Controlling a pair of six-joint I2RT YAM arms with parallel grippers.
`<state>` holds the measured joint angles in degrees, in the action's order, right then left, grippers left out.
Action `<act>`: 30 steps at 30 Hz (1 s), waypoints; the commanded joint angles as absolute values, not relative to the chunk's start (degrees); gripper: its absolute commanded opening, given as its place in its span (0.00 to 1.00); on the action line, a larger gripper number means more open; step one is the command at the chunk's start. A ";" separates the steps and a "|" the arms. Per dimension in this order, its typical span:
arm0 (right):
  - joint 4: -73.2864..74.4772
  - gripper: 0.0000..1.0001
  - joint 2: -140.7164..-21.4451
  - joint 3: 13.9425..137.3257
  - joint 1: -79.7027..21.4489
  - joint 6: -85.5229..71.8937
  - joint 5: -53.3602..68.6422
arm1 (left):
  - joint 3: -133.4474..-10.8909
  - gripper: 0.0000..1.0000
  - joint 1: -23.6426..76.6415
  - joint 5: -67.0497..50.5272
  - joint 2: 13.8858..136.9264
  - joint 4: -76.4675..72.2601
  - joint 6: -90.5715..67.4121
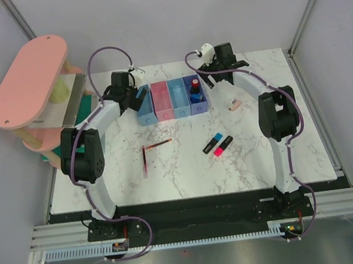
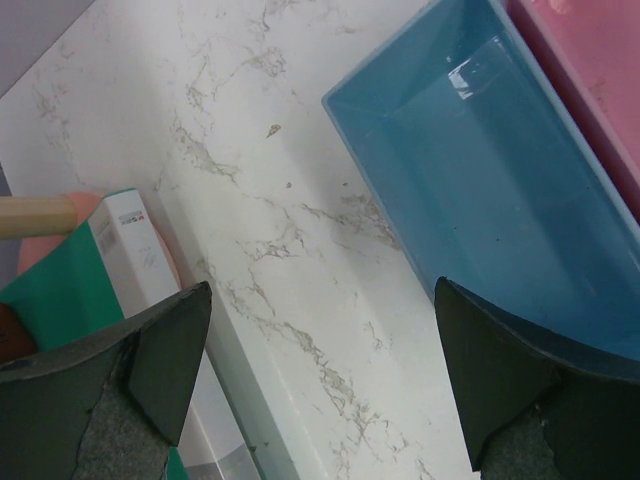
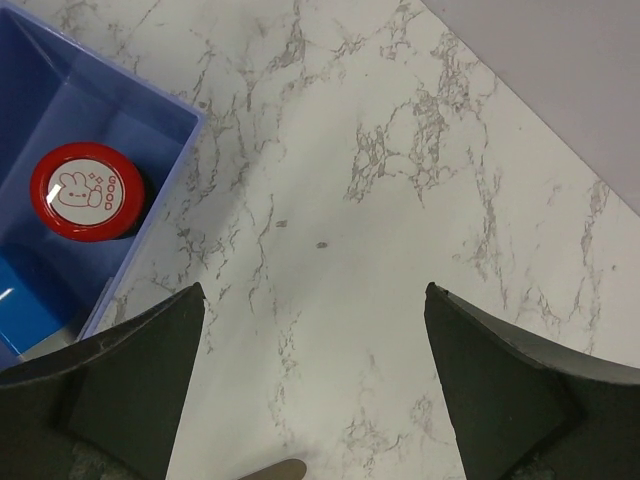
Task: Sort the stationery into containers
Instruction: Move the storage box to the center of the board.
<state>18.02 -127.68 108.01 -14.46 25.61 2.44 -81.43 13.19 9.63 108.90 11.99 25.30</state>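
The containers [image 1: 171, 98] stand in a joined row at the back: light blue, pink, light blue, purple. The purple bin [image 3: 160, 105] holds a red-capped piece [image 3: 86, 190] and a blue block [image 3: 20, 300]. Two dark-red pens [image 1: 157, 144] lie mid-table left, one level and one upright. The blue highlighter [image 1: 212, 144] and pink highlighter [image 1: 224, 145] lie side by side to the right. A beige eraser [image 1: 234, 105] rests right of the bins. My left gripper [image 2: 325, 380] is open and empty beside the leftmost light blue bin [image 2: 500, 180]. My right gripper [image 3: 315, 370] is open over bare table beside the purple bin.
A big pink oval-topped rack [image 1: 29, 82] stands at the far left, its shelf edge [image 2: 120, 250] close to my left fingers. Grey walls close the back and sides. A beige tip [image 3: 270, 470] shows at the bottom edge of the right wrist view.
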 commanded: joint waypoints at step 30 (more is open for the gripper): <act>14.42 0.98 -130.08 104.50 -16.70 22.94 1.67 | -96.15 1.00 19.07 4.92 121.99 10.11 27.07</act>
<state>16.03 -129.23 105.34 -15.81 24.23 -0.84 -93.95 17.65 6.09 121.27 10.68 25.54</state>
